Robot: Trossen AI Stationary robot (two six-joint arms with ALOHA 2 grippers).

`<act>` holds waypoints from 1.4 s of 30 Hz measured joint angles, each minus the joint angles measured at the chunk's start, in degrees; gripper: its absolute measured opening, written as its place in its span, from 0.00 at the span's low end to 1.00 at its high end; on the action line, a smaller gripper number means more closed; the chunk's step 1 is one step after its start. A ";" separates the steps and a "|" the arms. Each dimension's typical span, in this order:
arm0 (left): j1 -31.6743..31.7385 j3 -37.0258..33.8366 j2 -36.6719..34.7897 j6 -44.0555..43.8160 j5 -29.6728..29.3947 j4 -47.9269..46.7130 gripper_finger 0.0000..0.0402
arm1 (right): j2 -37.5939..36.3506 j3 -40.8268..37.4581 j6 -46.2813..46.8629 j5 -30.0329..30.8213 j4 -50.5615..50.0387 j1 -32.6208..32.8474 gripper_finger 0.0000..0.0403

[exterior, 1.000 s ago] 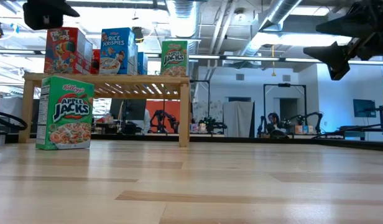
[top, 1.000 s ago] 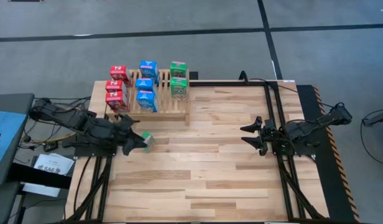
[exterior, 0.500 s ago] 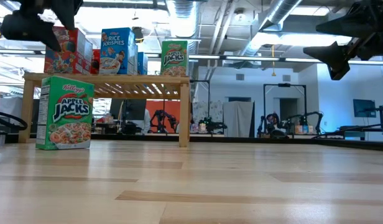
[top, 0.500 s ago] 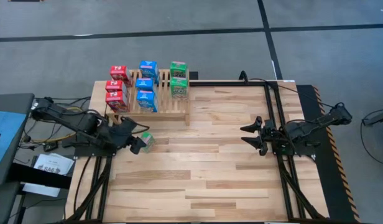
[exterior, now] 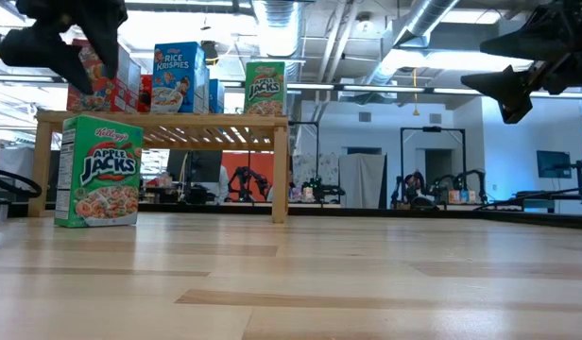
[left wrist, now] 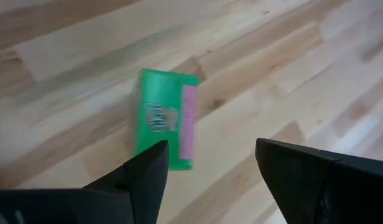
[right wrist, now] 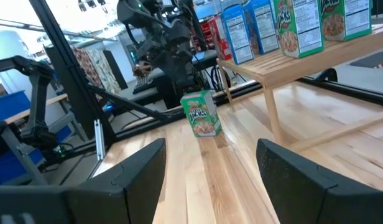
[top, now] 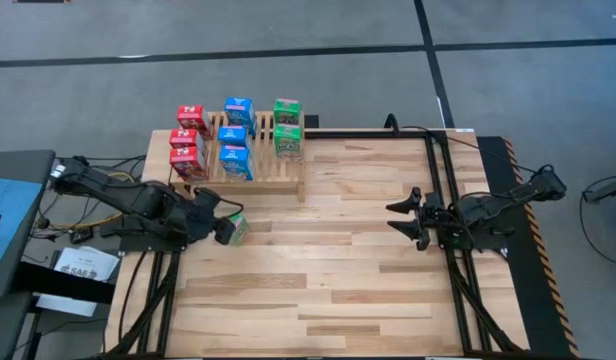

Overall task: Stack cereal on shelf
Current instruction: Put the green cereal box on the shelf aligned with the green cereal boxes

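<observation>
The wooden slatted shelf [top: 271,172] stands at the table's far left and carries three red boxes [top: 189,141], three blue boxes [top: 234,137] and two green boxes [top: 286,125]. A third green box [top: 237,228] stands upright on its bottom end on the table, near the shelf's front; it also shows in the low view [exterior: 99,170] and from above in the left wrist view [left wrist: 161,118]. My left gripper [top: 222,227] is open above and just left of this box, tipped down, touching nothing. My right gripper [top: 401,216] is open and empty, held above the table's right half.
The shelf's front right leg [exterior: 280,170] stands on the table to the right of the green box. Bare plank tabletop [top: 328,270] lies between the two arms and toward the near edge. Black arm-mount rails [top: 443,180] run along the table's right side.
My left gripper has drawn back a little toward the table's left edge and has tipped its fingers downward over the green box. The box has stayed upright in its place on the table.
</observation>
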 joint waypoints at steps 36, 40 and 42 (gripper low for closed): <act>3.30 -0.04 11.55 2.87 -1.35 -3.94 0.87 | 0.00 0.00 0.01 0.00 -5.66 0.02 0.69; 3.41 -0.04 12.69 2.87 -1.37 -3.94 0.87 | 0.00 0.00 0.01 0.00 -6.66 0.02 0.69; 3.41 -0.04 13.51 2.87 -1.42 -3.92 0.87 | 0.00 0.00 0.00 0.00 -7.13 0.02 0.69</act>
